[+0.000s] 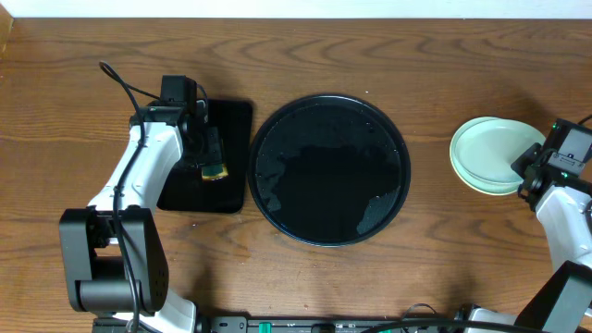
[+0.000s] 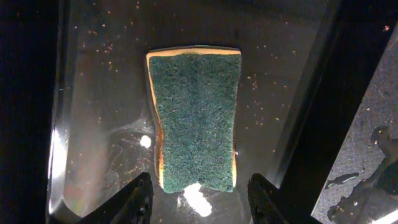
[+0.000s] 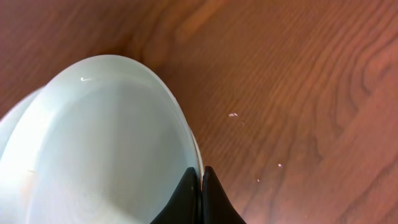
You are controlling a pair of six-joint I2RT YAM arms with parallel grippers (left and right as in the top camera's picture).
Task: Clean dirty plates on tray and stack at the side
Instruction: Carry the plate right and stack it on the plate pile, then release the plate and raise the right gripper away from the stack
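The round black tray point(image 1: 328, 169) lies at the table's middle, wet and with no plates on it. The plates point(image 1: 493, 154) sit stacked on the wood at the right, a pale blue-green one on top, clean inside. My right gripper point(image 1: 534, 171) is shut on the top plate's rim; the right wrist view shows its fingertips point(image 3: 201, 180) pinching the rim of that plate point(image 3: 106, 143). My left gripper point(image 1: 211, 153) is open over the rectangular tray, its fingers point(image 2: 200, 199) either side of the near end of a green-topped sponge point(image 2: 196, 118), not touching it.
The small rectangular black tray point(image 1: 231, 120) lies left of the round tray, wet and speckled with crumbs, with the sponge point(image 1: 215, 171) on it. Bare wooden table point(image 3: 298, 93) surrounds the plate stack. The table's far edge runs along the top.
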